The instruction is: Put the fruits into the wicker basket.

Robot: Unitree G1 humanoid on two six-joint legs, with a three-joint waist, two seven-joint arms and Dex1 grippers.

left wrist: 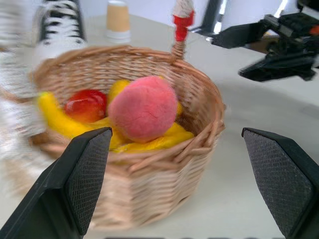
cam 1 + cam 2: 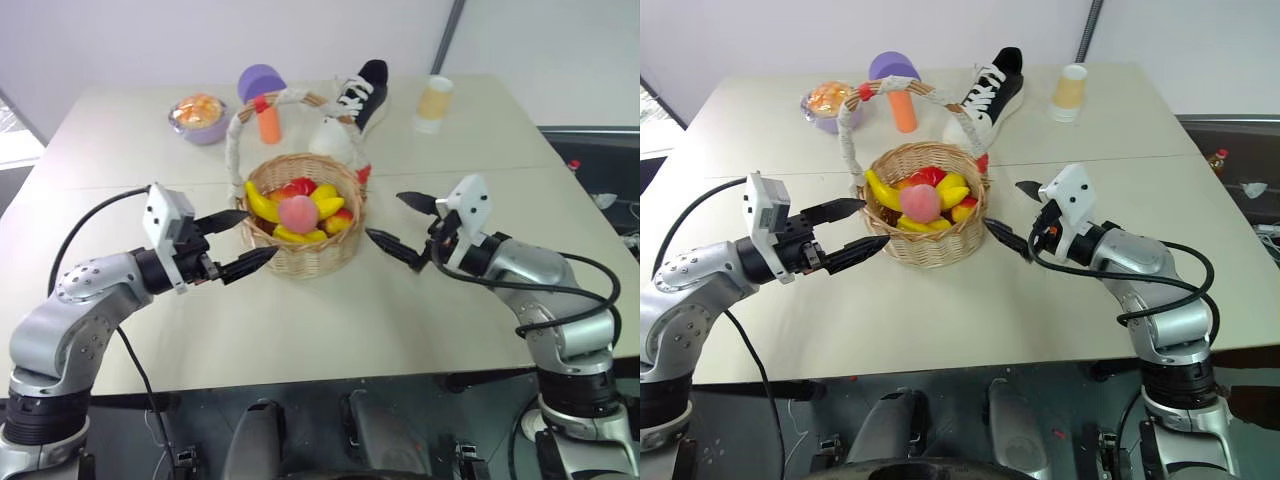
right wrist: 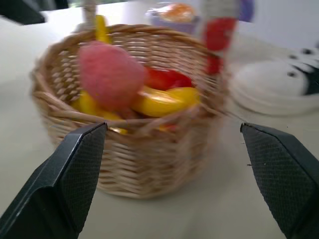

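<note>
My left gripper (image 2: 243, 242) hangs nearest, just left of the basket (image 2: 305, 250), its two black fingers spread wide with nothing between them. My right gripper (image 2: 405, 227) mirrors it just right of the basket, also gaping and empty. I read that as both hands let go: neither touches the weave, and each points level at the basket's side, so they flank it without holding it.

Between them the basket stands upright on the table (image 2: 330, 320), and the fruits are already inside. The peach (image 2: 297, 212) sits on top of the heap, the banana (image 2: 260, 203) curves along the left rim, a lemon (image 2: 329, 206) lies to the right, and red pieces (image 2: 300, 187) show behind. They are piled up to about the rim, which is probably why the peach rides so high. I see no fruit loose on the table, so I judge the job as good as done and my hands free to draw back.

The tall white-wrapped handle (image 2: 236, 140) arches over the far side. Beyond it, left to right, stand the purple bowl (image 2: 203, 130) with its orange bun, the mushroom toy (image 2: 263, 97), the shoe (image 2: 357, 100) and a paper cup (image 2: 434, 103) — none are mine to move.
</note>
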